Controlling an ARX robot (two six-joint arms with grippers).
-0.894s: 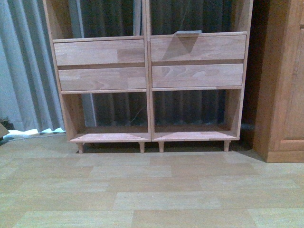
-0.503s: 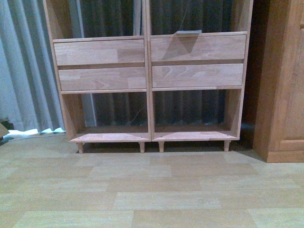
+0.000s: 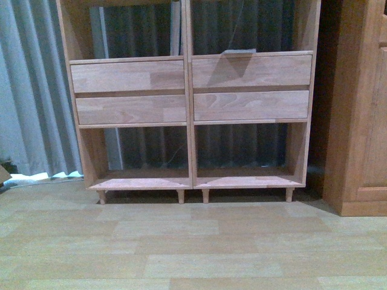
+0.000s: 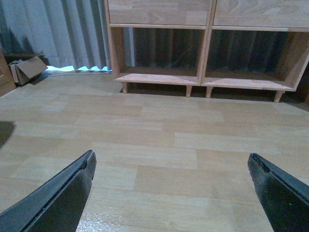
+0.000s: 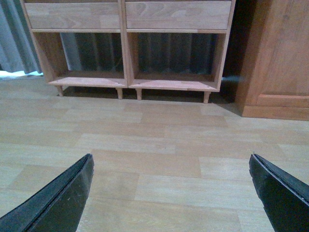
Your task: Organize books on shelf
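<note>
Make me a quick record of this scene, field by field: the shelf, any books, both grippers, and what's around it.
shelf: pale wood twin unit, four shut drawers, on short legs
lower compartments: open, no books in them
books: none clearly seen; a flat greyish thing lies above the right drawers
left gripper: open, holding nothing, over the floor
right gripper: open, holding nothing
surroundings: brown cabinet to the right, curtain behind

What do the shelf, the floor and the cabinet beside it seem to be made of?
The shelf looks like pale solid wood with a matt finish: it shows grain and joined strips. The floor looks like light wood-pattern planks with a faint sheen, perhaps laminate or vinyl. The cabinet looks like orange-brown wood with a panelled front, possibly varnished.
</note>
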